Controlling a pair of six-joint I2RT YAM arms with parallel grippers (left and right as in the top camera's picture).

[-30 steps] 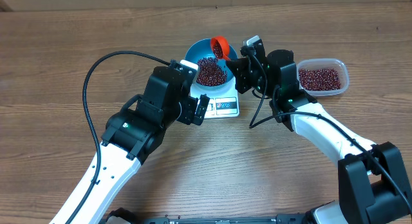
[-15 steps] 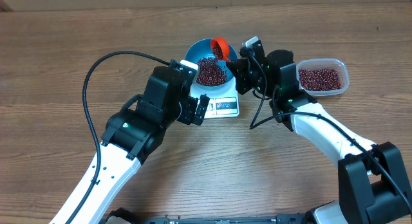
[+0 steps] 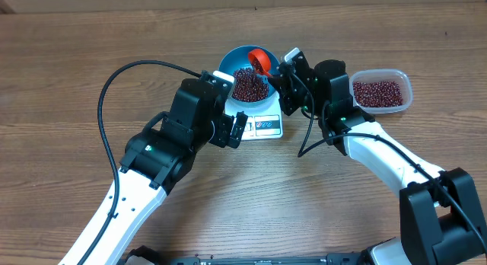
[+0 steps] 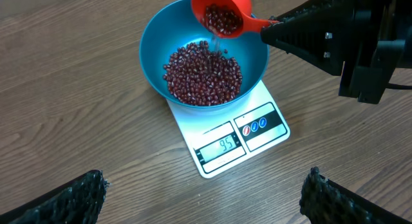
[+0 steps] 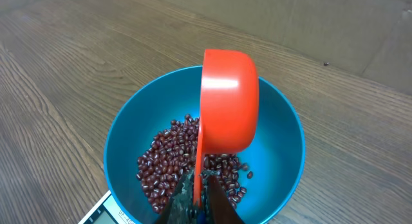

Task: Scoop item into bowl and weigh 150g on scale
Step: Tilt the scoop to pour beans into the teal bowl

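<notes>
**Scoop point(image 4: 222, 15) tipped over bowl point(image 4: 153, 37)**

The right gripper point(image 5: 196, 199) was clamped on the scoop handle, which was largely hidden. Beans point(image 4: 203, 73) were being spilled onto the heap in the bowl, which covered the rear of the scale point(image 4: 257, 130). The left gripper point(image 4: 203, 195) was held wide, fingertips cropped.

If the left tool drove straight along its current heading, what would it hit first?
Probably the scale: its display end sits dead ahead of the open left tool, the blue bowl beyond it. Depth is unclear; tilted down, it could touch the table first.
</notes>
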